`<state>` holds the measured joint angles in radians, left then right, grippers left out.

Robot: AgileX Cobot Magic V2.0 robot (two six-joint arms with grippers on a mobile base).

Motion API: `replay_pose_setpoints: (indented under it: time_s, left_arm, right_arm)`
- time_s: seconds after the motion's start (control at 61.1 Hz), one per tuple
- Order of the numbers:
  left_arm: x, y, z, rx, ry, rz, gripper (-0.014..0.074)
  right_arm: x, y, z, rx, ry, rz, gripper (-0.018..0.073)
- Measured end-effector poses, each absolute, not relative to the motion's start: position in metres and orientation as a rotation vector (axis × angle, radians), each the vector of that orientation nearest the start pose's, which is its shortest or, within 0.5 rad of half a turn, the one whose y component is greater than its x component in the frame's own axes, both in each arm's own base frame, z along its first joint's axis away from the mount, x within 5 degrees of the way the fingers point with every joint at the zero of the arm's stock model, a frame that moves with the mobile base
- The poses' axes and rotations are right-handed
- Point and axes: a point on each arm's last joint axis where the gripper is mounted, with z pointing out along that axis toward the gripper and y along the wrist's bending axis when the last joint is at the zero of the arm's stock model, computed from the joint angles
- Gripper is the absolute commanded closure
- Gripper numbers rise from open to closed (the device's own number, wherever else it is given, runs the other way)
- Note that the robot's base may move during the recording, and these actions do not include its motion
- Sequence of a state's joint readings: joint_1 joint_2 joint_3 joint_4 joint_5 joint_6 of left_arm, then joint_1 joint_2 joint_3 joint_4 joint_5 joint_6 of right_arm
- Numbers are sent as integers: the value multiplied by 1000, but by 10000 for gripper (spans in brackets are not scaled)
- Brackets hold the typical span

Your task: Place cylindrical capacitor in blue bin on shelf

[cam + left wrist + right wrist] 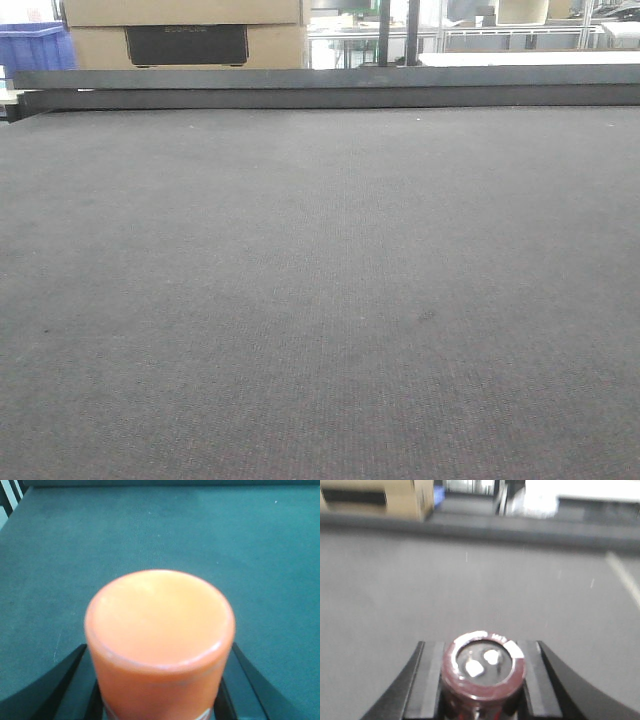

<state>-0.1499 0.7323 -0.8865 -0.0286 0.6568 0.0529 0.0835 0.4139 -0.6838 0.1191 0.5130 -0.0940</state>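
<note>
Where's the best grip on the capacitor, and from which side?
Grip the capacitor by its curved side wall, below the pale rim, one jaw on each flank, coming in across its axis. It's a short cylinder whose end face carries two bright spots, best left untouched; the right jaws sit either side of it like this.

The grey counter (320,300) lies open and flat ahead. A dark raised rail (330,88) bars its far edge, with a cardboard box (280,45) behind.
</note>
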Motion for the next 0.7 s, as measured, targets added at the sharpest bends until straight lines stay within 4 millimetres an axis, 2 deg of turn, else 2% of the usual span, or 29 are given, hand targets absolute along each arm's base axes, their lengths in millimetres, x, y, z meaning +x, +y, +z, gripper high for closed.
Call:
replay_pose_setpoints:
  time_s: [0.098, 0.213, 0.704]
  left_arm:
    - [132, -22, 387, 189, 1966, -95, 707]
    - [129, -21, 388, 188, 1954, -96, 707]
    - [124, -29, 390, 252, 1934, -141, 707]
  right_arm:
    - [57, 10, 376, -108, 1657, 118, 691]
    - [47, 9, 383, -111, 1630, 117, 691]
    - [46, 10, 380, -117, 1671, 118, 691]
